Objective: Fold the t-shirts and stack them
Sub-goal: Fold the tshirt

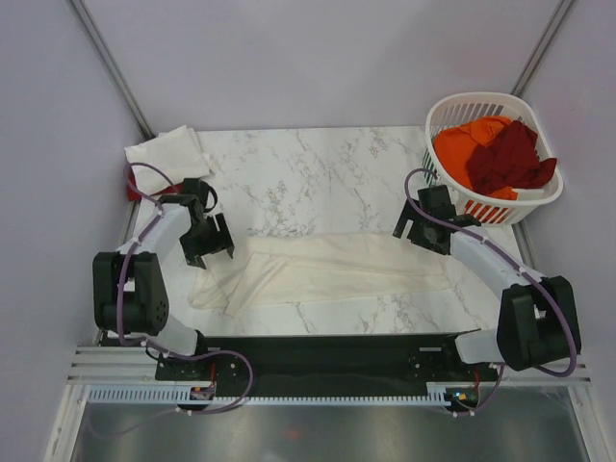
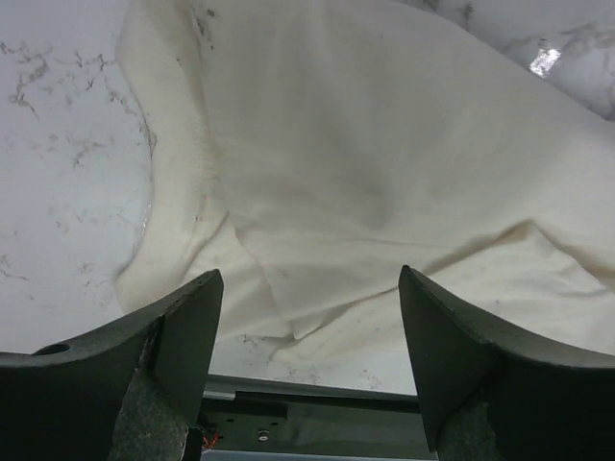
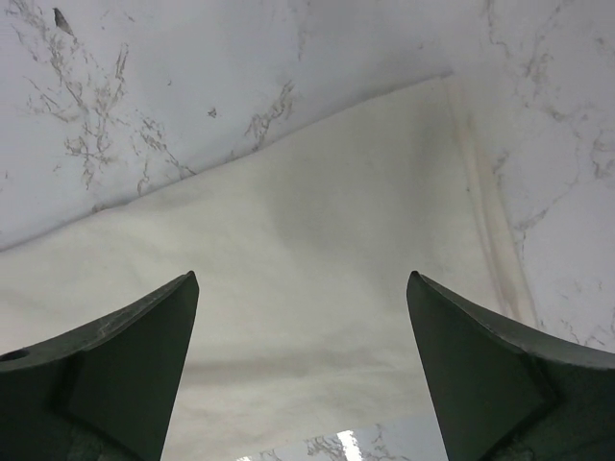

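A cream t-shirt lies folded lengthwise in a long band across the marble table. My left gripper is open and empty, just above the shirt's rumpled left end. My right gripper is open and empty over the shirt's right end. A folded white shirt lies at the back left corner on something red. Orange and dark red shirts fill the white laundry basket at the back right.
The black base rail runs along the table's near edge and shows in the left wrist view. Grey walls close in the table on three sides.
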Motion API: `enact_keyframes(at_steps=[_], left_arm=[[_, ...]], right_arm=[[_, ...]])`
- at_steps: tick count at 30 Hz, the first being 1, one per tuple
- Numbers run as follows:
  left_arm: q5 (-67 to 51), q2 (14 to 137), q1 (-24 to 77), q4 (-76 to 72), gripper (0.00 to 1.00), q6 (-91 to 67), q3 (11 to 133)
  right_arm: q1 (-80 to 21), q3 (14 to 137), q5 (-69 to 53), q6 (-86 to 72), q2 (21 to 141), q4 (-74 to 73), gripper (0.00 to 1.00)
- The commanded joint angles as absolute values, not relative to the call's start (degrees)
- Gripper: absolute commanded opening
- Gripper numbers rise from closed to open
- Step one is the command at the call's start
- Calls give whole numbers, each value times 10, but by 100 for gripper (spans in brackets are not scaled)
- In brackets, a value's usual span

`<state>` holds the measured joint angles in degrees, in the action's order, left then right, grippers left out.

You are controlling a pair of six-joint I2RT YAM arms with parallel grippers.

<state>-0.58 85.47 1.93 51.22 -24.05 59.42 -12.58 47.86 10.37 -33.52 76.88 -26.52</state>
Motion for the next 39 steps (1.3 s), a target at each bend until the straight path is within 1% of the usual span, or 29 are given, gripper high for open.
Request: enact_keyframes(at_steps=[1,3,4,6,7,10,11,12,13,15,17,18,19,21,22,24,25,27,28,29,31,32,33,35,36,37,38,39], left_arm=[[41,913,18,480,80,-252,616],[51,941,18,477,75,-252,620],[59,960,18,479,70,-254,624],[75,979,18,478,67,-256,631],[93,1001,18,480,59,-254,639],[93,1038,18,479,59,-254,657],[93,1068,18,479,59,-254,664],[119,1087,18,489,16,-240,672],[120,1101,18,494,2,-237,692],[119,1133,23,496,2,-233,714],[119,1147,33,496,2,-233,764],[138,1163,39,504,2,-228,786],[161,1177,50,518,2,-218,837],[168,1207,64,532,2,-209,897],[170,1250,69,548,2,-201,969],[171,1306,85,579,2,-193,1056],[173,1359,91,591,2,-185,1150],[171,1422,100,632,2,-178,1253],[156,1451,105,640,2,-169,1353],[144,1509,108,644,2,-168,1401],[84,1551,112,630,2,-176,1500],[55,1568,112,614,2,-184,1511],[-23,1564,118,543,2,-189,1506],[-123,1553,127,450,2,-197,1468],[-196,1545,145,375,9,-196,1463],[-213,1543,155,343,47,-184,1470],[-220,1538,166,321,69,-173,1474],[-201,1523,184,302,86,-164,1477]], right_arm=[[-125,509,81,-316,791,-234,98],[-125,509,77,-316,800,-228,98],[-125,506,72,-315,801,-226,98],[-126,502,55,-316,803,-215,98],[-125,498,54,-318,804,-214,98],[-125,495,49,-315,809,-207,98],[-125,493,47,-315,810,-205,98],[-125,491,41,-316,811,-202,98],[-125,488,38,-316,811,-201,98],[-126,474,31,-319,809,-195,98],[-126,459,22,-324,809,-191,98],[-125,448,16,-329,807,-179,98],[-125,427,1,-332,807,-174,98],[-127,402,-17,-335,797,-167,98],[-127,395,-24,-335,793,-167,98],[-127,381,-26,-336,767,-174,98],[-128,377,-25,-334,756,-178,98],[-127,373,-19,-332,723,-199,98],[-128,370,-18,-333,713,-205,98],[-128,369,-17,-332,694,-212,98],[-128,367,-17,-335,676,-226,98],[-128,367,-18,-334,668,-227,98],[-129,363,-33,-331,651,-218,98],[-130,355,-60,-322,628,-192,98],[-131,347,-96,-311,620,-156,98],[-133,344,-109,-310,614,-141,98],[-134,340,-119,-312,607,-128,98],[-136,338,-126,-313,606,-107,98]])
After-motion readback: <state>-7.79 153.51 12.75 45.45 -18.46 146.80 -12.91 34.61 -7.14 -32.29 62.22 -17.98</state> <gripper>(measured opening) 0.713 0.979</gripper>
